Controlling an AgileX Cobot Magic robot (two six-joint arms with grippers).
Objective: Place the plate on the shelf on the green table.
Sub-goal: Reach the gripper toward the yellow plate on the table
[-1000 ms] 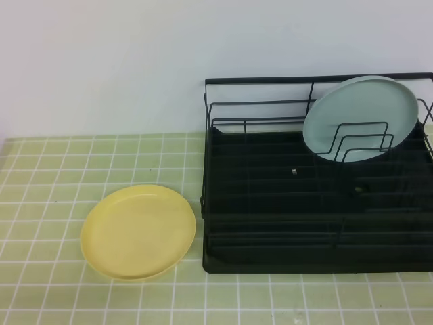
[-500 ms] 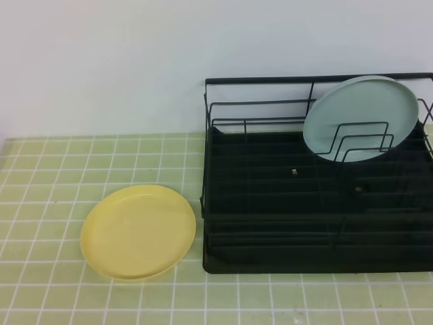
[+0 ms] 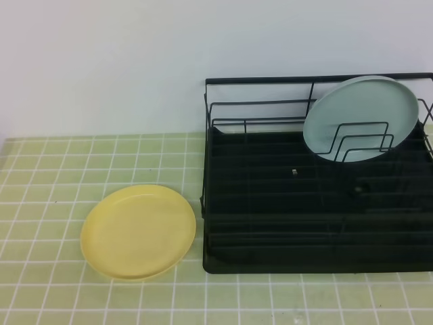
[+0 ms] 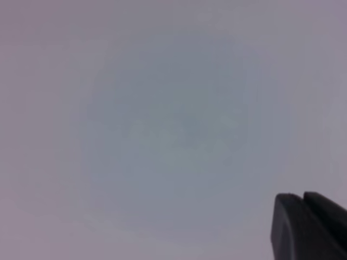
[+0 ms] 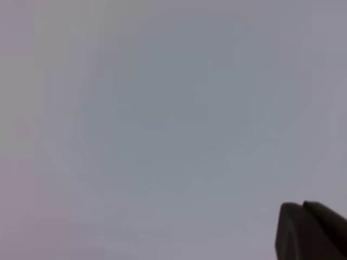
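The yellow plate (image 3: 138,232) lies flat on the green worktop (image 3: 47,169), just left of the black shelf (image 3: 270,223), and whether either arm's fingers are spread, I cannot tell.

Backdrop: plain pale grey-white wall (image 3: 101,61) rising behind the work surface | Light: falling soft and even, casting faint shadows | Wrist views: showing only blank, blurred grey | Windows, floor: not showing

Two plates (image 3: 139,232) (image 3: 360,118), one shelf (image 3: 270,223).
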